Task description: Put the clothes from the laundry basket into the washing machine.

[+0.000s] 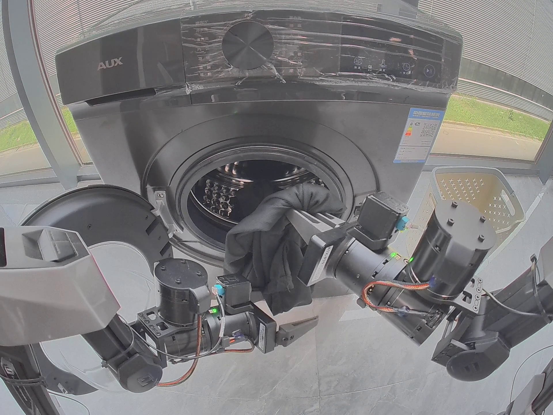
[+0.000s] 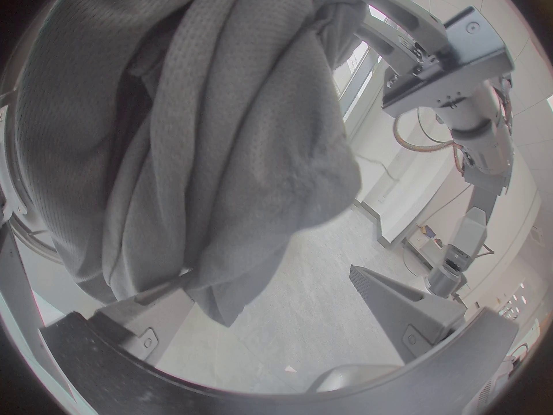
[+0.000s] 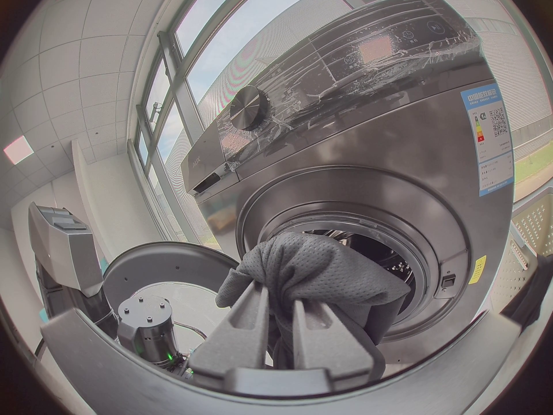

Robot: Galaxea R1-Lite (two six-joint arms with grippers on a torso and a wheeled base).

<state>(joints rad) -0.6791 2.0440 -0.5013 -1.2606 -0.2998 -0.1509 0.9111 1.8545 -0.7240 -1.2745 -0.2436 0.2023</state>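
While the right gripper [image 1: 296, 217] pinches the dark garment [image 1: 265, 255] at the washing machine [image 1: 259, 116] mouth, it hangs just above the wide-open left gripper [image 1: 305, 327]

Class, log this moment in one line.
right gripper: shut on dark garment | garment: at washing machine mouth | left gripper: open, below

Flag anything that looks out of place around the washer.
The dark garment is not properly inside. The right gripper holds it at the washing machine opening, and most of it dangles outside, below the lower rim. The clear film over the control panel is wrinkled.
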